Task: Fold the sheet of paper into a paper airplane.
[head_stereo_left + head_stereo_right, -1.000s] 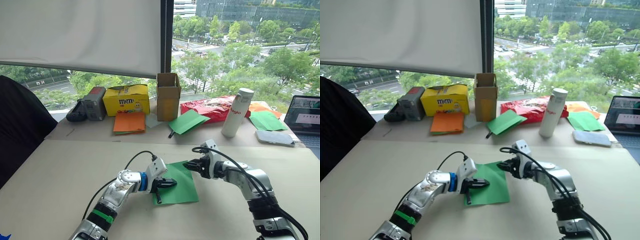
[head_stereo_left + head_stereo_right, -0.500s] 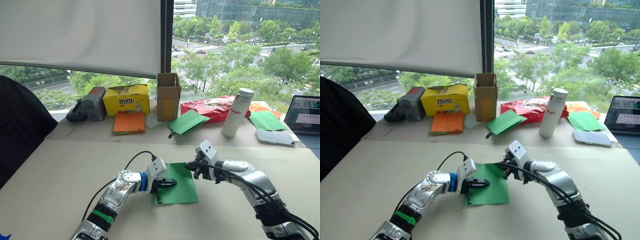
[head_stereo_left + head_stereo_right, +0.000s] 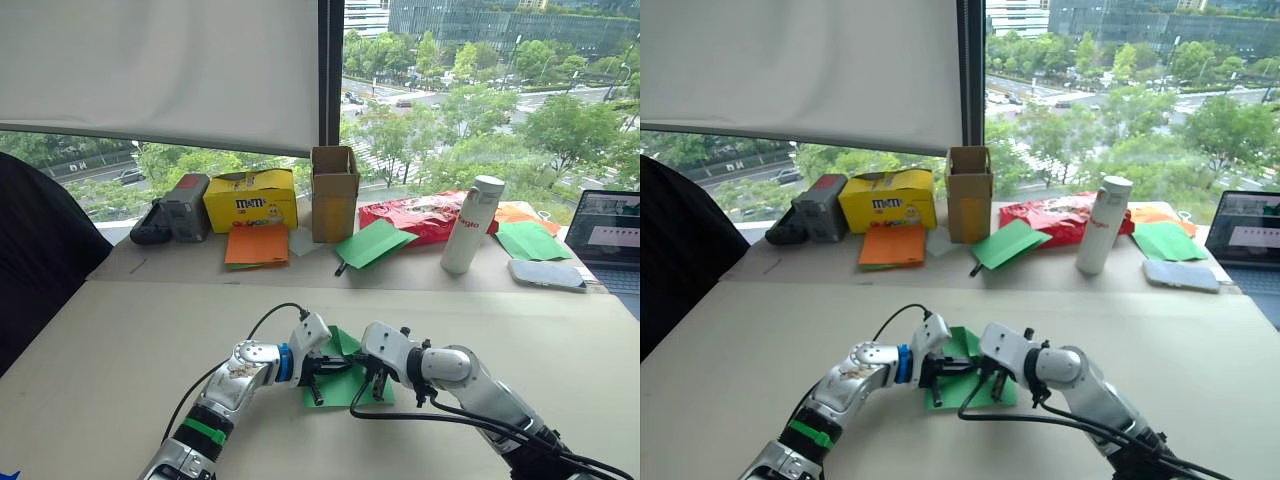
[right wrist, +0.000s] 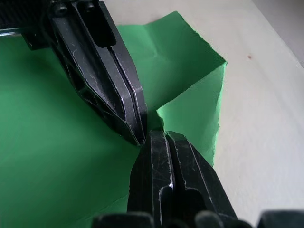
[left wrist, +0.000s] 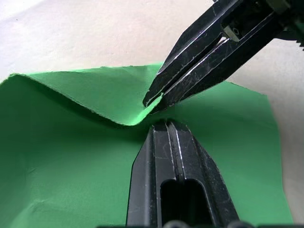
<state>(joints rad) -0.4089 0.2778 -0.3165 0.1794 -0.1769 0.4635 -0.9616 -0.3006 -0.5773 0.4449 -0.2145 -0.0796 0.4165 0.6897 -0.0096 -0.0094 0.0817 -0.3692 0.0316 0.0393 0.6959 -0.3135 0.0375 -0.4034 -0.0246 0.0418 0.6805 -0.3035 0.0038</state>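
Near the tabletop's (image 3: 120,340) middle, right gripper (image 5: 154,99) pinches the sheet of paper's (image 3: 345,385) thin, floppy corner; left gripper (image 5: 164,126), closed, pins it

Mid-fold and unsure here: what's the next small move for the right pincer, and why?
Probably lay the corner flat. The right pincer is shut on the corner of the sheet of paper, folded over but raised; the left pincer, shut, pins the sheet beside it.
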